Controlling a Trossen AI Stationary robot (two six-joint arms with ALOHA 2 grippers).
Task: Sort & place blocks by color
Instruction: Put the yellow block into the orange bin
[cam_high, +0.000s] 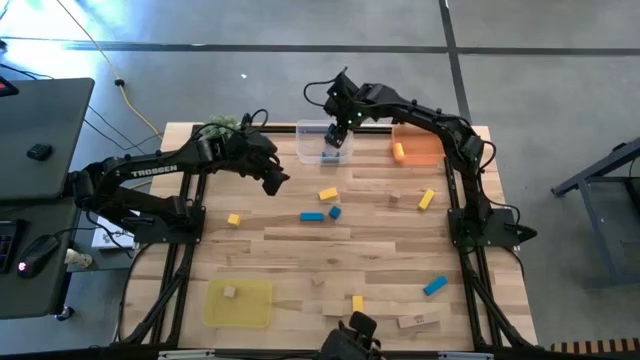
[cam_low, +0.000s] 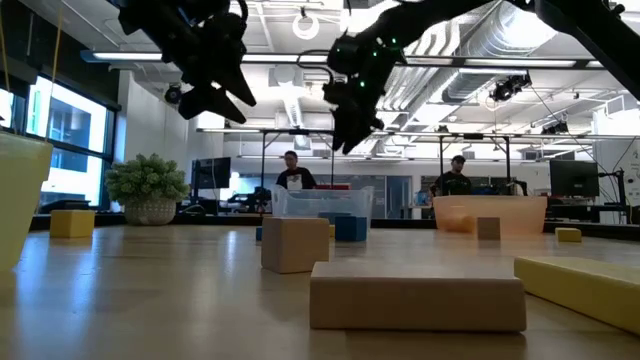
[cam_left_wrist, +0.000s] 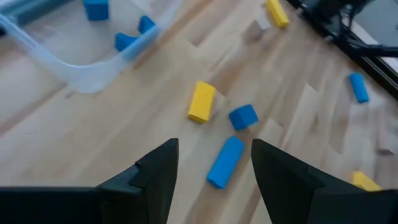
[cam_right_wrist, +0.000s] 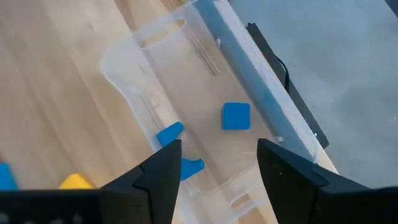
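Above the clear tray (cam_high: 322, 140) at the worktop's (cam_high: 300, 250) far edge hangs the right hand (cam_high: 337, 136), fingers spread and holding nothing — three blue blocks (cam_right_wrist: 236, 116) lie in the tray beneath it. The left hand (cam_high: 275, 180), also spread and empty, hovers near a yellow block (cam_left_wrist: 201, 101), a blue cube (cam_left_wrist: 243, 116) and a blue bar (cam_left_wrist: 225, 161) — other blocks lie scattered across the worktop.
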